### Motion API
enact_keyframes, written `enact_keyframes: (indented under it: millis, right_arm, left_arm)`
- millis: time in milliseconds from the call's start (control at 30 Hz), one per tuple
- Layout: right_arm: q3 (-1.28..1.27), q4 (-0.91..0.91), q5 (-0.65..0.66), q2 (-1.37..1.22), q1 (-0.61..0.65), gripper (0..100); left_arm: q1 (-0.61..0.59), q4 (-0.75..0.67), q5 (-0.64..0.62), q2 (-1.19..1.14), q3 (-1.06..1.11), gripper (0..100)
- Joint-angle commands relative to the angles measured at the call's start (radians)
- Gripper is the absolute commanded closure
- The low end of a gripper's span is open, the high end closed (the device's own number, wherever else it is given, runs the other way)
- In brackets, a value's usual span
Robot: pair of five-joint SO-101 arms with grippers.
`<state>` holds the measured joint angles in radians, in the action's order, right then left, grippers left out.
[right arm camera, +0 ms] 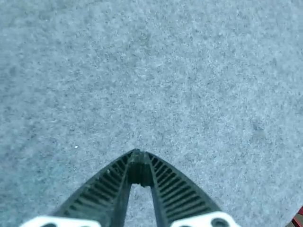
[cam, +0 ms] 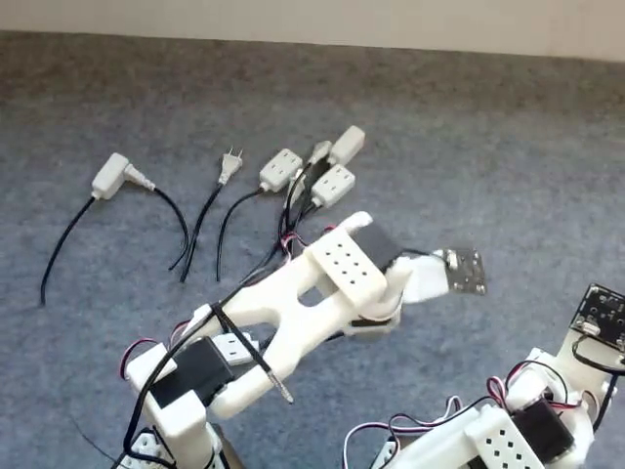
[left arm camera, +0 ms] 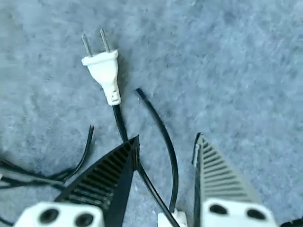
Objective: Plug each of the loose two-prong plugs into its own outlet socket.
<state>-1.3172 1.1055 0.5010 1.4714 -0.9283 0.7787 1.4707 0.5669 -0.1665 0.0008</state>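
A white two-prong plug (left arm camera: 102, 71) lies on the carpet with its prongs pointing away from my left gripper (left arm camera: 167, 139). That gripper is open and hangs just short of the plug. The plug's black cable (left arm camera: 124, 130) runs back between the fingers. In the high view three white outlet sockets (cam: 281, 168), (cam: 334, 184), (cam: 347, 144) lie close together at the far middle. A small loose plug (cam: 229, 164) lies left of them. My left arm (cam: 322, 283) stretches over the carpet short of the cluster. My right gripper (right arm camera: 138, 156) is shut over bare carpet.
A white outlet socket with a plug in it and a black cable at each end lies at the far left. Black cable ends (left arm camera: 137, 91) trail loose over the grey carpet near the left gripper. The right arm (cam: 527, 425) stands at the near right corner.
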Motion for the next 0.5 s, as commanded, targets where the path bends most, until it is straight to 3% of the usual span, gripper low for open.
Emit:
enact_keyframes:
  millis: [0,267,467]
  right_arm:
    - [0.007,-0.016,0.014,0.01,0.027,99.3]
    - [0.018,0.024,0.014,0.001,0.185,99.3]
    - [0.177,0.16,-0.032,-0.113,0.449,99.3]
  left_arm:
    - [-0.101,0.114,-0.031,0.047,-0.174,79]
    - [-0.533,0.281,-0.279,0.05,-0.532,79]
    - [-0.881,0.276,-0.328,0.041,-0.409,79]
